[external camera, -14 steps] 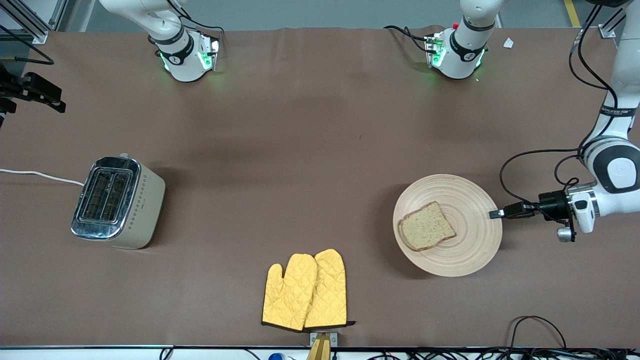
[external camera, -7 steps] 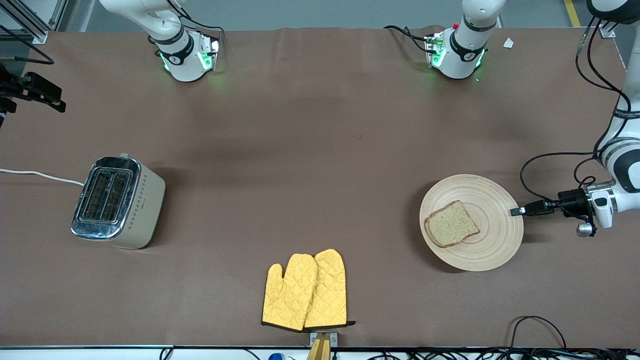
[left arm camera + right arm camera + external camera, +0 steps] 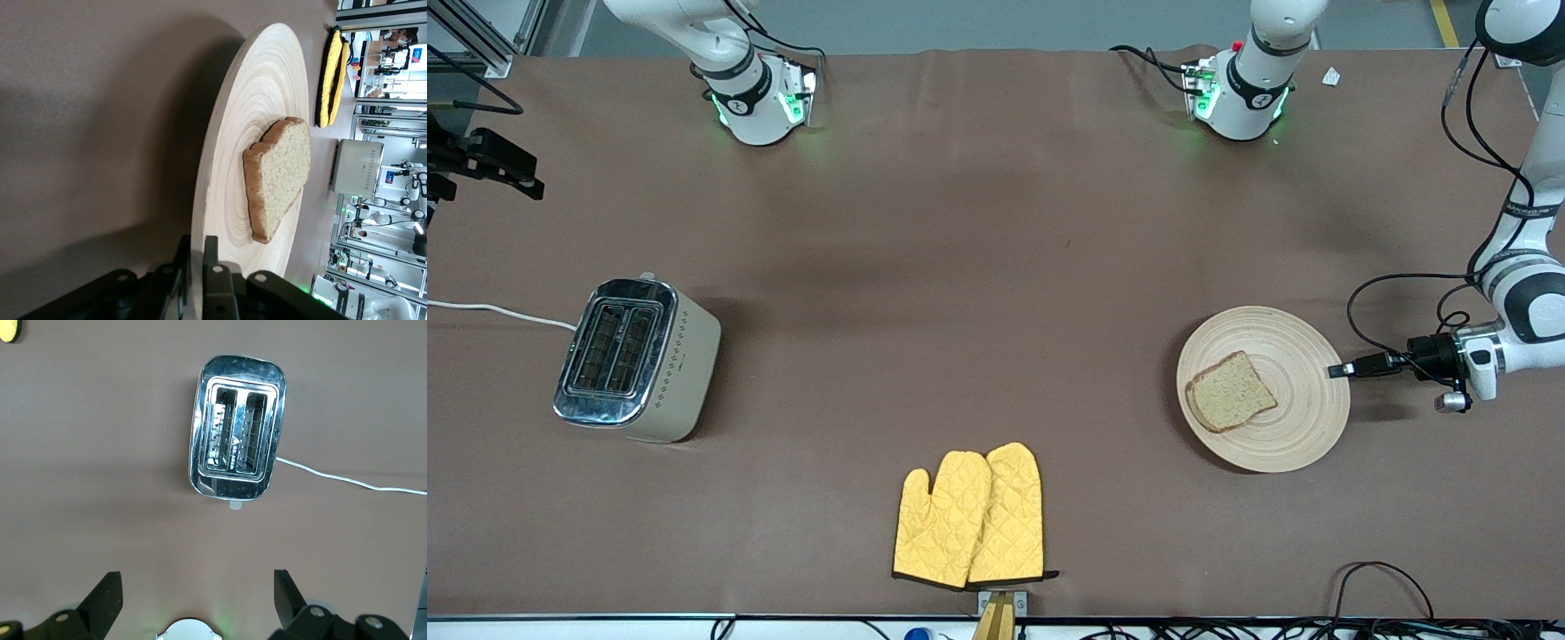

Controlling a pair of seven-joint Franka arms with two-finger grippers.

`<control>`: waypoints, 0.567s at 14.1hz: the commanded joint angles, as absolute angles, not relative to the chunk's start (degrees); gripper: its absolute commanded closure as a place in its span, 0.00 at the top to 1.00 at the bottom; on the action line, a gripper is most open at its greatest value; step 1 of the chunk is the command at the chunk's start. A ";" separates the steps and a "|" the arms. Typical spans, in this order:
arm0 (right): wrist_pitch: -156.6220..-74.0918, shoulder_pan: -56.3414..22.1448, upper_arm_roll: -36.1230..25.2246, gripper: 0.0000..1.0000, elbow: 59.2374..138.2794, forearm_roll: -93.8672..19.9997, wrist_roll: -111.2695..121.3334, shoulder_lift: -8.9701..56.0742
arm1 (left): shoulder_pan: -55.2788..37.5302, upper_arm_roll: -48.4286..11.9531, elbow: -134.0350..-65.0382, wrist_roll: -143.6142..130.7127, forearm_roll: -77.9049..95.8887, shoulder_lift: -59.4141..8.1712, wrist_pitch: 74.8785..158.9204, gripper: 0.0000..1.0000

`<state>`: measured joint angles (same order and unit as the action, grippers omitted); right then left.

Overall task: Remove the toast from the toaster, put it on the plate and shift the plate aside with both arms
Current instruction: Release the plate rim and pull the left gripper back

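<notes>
While the left end effector pinches the plate rim, toast lies on the plate just ahead of it. Right end effector waits open above the toaster. Risk: thin grip slips, tilting the plate.

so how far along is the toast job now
Done: both toaster slots are empty, and the toast lies on the plate. In hand: the left hand pinches the plate's rim at the left arm's end. Left: letting go. The right hand waits open above the toaster.
</notes>
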<state>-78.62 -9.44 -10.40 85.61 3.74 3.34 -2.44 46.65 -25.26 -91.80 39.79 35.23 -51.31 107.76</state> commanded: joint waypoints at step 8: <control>-77.87 -8.79 -10.20 1.00 84.46 3.78 4.22 -1.85 | 42.46 -26.19 -80.35 36.32 25.60 -50.01 104.33 1.00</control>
